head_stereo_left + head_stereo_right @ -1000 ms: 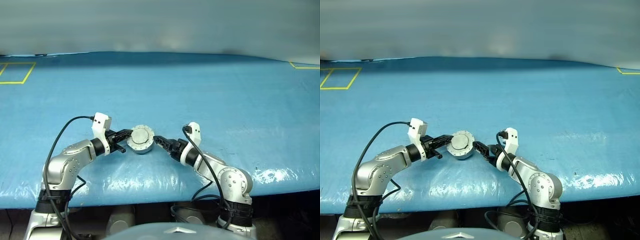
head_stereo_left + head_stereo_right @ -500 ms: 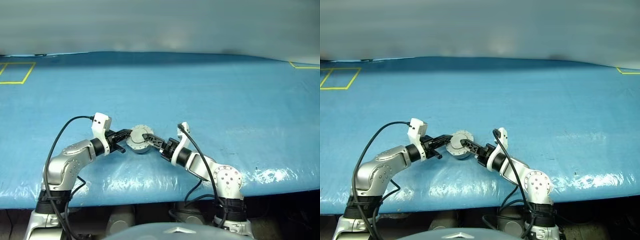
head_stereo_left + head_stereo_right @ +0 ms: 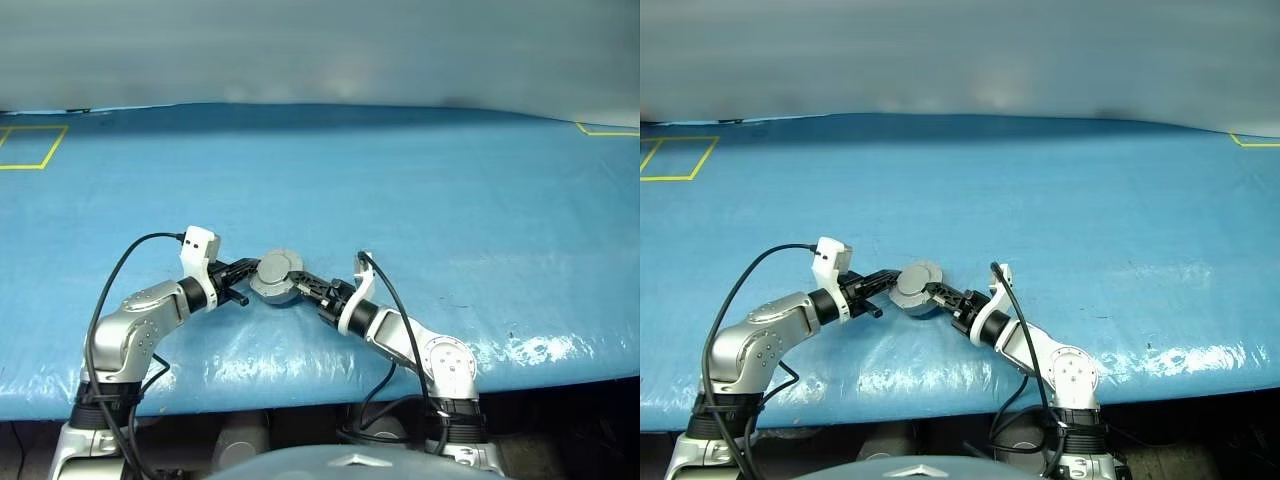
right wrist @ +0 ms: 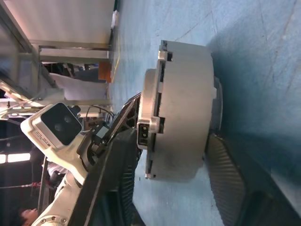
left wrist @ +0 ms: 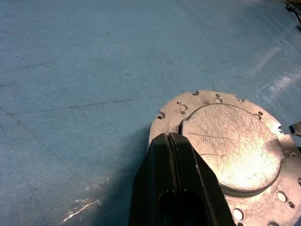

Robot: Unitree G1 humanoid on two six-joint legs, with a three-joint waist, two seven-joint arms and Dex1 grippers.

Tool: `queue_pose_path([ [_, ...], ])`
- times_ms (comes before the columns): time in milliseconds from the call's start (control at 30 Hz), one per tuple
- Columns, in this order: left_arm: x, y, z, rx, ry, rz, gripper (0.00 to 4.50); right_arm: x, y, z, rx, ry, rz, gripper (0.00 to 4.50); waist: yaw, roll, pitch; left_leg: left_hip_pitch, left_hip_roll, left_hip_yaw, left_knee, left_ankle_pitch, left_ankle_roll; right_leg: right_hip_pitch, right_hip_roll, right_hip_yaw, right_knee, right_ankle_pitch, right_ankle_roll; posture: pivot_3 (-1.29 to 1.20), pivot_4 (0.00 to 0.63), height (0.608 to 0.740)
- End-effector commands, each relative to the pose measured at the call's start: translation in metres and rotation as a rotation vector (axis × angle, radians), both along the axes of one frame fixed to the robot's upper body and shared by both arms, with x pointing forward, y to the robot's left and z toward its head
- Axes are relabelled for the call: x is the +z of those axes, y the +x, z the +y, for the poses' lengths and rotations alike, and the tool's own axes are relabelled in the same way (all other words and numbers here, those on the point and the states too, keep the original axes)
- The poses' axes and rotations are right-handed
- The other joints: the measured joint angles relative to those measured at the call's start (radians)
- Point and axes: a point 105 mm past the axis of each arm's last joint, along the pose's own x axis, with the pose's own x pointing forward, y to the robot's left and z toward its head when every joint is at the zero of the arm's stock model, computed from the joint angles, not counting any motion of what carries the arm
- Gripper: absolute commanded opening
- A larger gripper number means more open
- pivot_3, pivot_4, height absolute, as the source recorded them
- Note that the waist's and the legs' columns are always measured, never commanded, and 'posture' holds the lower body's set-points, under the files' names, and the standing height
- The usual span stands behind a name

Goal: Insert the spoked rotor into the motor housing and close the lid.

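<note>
Lid seated flat on motor housing, smooth raised face upward, axis tilted from upright. Left end effector pinched closed against lid's rim; right end effector clamping the housing top to bottom.

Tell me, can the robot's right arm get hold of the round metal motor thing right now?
Probably yes. The right end effector already straddles the motor housing, one finger above the lid and one beneath. Nothing blocks it; the left end effector is at the opposite edge.

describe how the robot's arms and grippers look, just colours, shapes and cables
Both arms are silver-grey metal with rounded joints and black bands. Each wrist carries a small white camera block fed by a thin black cable looping back along the arm. The left gripper and right gripper have slim black fingers.
</note>
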Motion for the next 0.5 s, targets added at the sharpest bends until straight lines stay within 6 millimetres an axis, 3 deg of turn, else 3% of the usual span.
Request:
queue_pose_path([
  [33, -0.009, -0.007, -0.006, -0.02, 0.0, 0.041, 0.0, 0.022, -0.008, 0.028, 0.054, 0.128, -0.021, 1.23, 0.0, 0.0, 0.0, 0.0, 0.0, 0.0, 0.0, 0.0, 0.0, 0.0, 0.0, 0.0, 0.0, 0.0, 0.0, 0.0, 0.15, 0.74],
  [300, -0.01, -0.007, -0.005, -0.013, -0.007, 0.037, 0.0, 0.012, -0.016, 0.03, 0.086, 0.082, 0.013, 1.18, -0.002, 0.001, -0.001, 0.0, 0.0, 0.0, 0.0, 0.0, 0.0, 0.0, 0.0, 0.0, 0.0, 0.0, 0.0, 0.0, 0.15, 0.74],
  [500, 0.004, -0.001, 0.003, 0.042, -0.057, -0.02, 0.0, 0.01, -0.014, 0.027, 0.058, 0.075, 0.028, 1.18, -0.003, 0.001, -0.001, 0.0, 0.0, 0.0, 0.0, 0.0, 0.0, 0.0, 0.0, 0.0, 0.0, 0.0, 0.0, 0.0, 0.15, 0.74],
])
